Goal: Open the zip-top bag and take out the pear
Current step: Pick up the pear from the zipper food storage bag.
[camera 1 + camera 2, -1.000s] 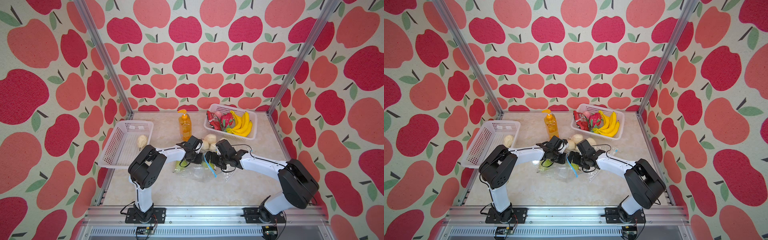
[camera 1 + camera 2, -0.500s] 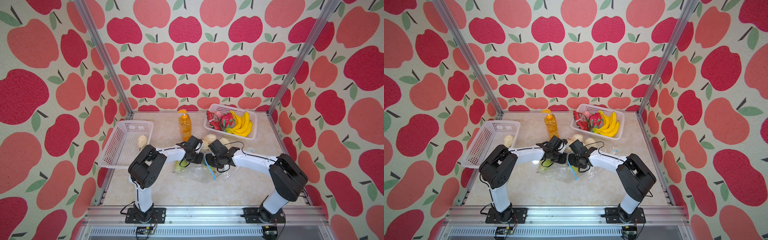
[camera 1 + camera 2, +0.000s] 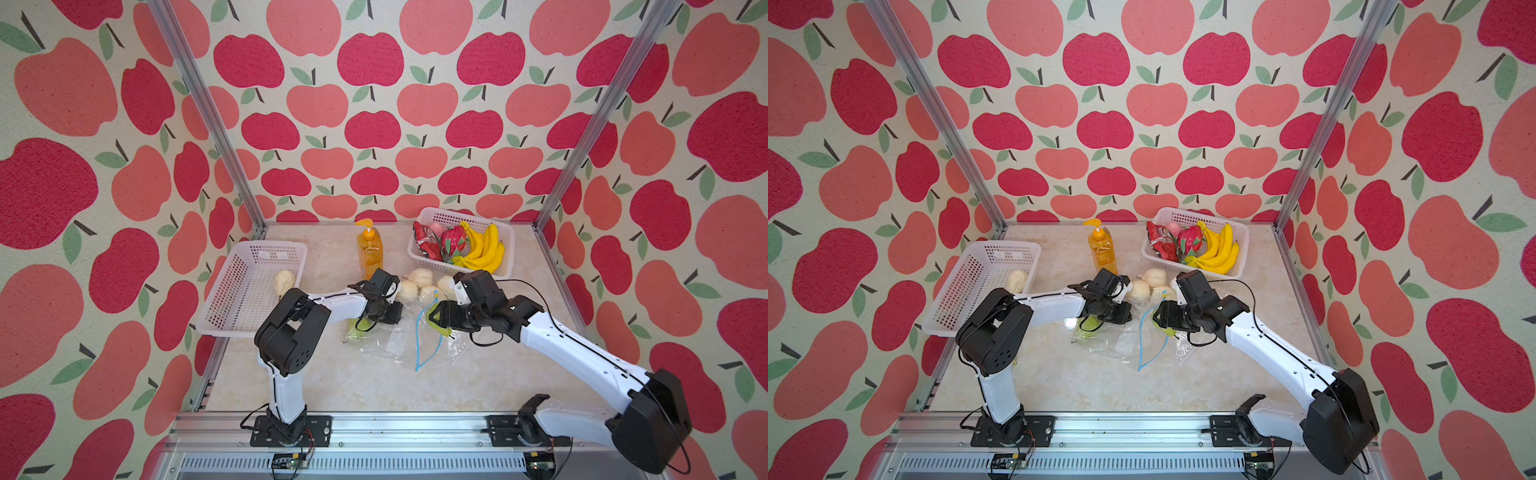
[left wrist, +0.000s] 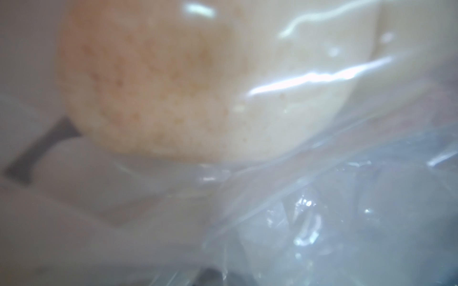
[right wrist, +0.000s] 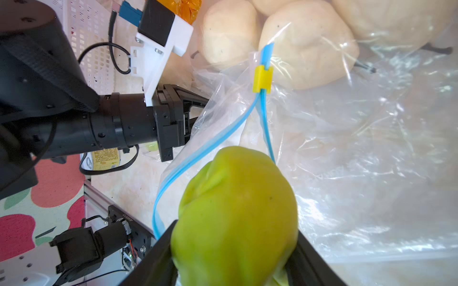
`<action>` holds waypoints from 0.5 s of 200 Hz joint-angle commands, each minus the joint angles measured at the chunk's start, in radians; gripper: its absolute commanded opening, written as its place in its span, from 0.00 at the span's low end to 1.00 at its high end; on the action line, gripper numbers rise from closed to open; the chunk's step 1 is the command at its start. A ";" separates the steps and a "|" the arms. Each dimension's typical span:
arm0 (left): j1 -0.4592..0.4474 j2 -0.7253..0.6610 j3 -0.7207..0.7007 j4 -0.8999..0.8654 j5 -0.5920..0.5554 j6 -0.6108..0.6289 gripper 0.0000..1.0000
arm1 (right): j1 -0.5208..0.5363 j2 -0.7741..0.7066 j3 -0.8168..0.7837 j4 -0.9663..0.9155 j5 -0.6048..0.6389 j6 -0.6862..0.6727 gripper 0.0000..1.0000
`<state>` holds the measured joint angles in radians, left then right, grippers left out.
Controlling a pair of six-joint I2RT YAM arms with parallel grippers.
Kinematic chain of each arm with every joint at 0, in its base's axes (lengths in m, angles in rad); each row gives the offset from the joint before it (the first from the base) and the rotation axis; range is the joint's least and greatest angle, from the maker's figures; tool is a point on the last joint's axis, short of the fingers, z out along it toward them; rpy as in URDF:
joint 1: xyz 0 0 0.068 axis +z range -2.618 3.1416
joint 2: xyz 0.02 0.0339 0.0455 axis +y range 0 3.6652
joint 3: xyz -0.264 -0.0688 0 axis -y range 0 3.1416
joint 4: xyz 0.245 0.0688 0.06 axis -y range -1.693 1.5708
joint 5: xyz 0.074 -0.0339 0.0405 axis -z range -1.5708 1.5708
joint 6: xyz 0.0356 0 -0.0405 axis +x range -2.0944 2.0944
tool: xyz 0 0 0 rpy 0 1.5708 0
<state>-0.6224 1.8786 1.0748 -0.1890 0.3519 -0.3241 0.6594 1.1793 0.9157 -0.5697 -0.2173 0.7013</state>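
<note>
Around: apple wallpaper; marble tabletop (bag atop).

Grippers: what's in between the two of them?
The open zip-top bag with its blue zipper lies between the left gripper and right gripper, seen in both top views.

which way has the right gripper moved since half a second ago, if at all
Yes. The right gripper, shut on the green pear, has pulled back toward the robot's right, farther from the orange soap bottle.
</note>
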 commanded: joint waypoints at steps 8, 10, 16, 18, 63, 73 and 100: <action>0.018 0.034 -0.018 -0.086 -0.048 0.024 0.11 | -0.110 -0.133 -0.023 -0.099 -0.144 -0.091 0.53; 0.017 0.031 -0.017 -0.089 -0.049 0.026 0.11 | -0.120 -0.142 -0.023 -0.100 -0.149 -0.092 0.53; 0.018 0.016 -0.012 -0.096 -0.047 0.030 0.12 | -0.145 -0.162 -0.023 -0.100 -0.167 -0.096 0.54; 0.019 0.012 -0.010 -0.099 -0.046 0.033 0.13 | -0.153 -0.168 -0.023 -0.099 -0.172 -0.096 0.54; 0.027 -0.168 0.029 -0.180 -0.021 0.091 0.38 | -0.252 -0.183 0.055 -0.101 -0.284 -0.149 0.55; 0.028 -0.228 0.033 -0.193 -0.023 0.102 0.44 | -0.259 -0.177 0.078 -0.092 -0.298 -0.154 0.56; 0.039 -0.381 0.030 -0.201 -0.004 0.134 0.58 | -0.269 -0.142 0.136 -0.048 -0.354 -0.151 0.57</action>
<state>-0.5930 1.6295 1.0782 -0.3450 0.3370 -0.2432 0.3992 1.0145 0.9817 -0.6518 -0.4808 0.5823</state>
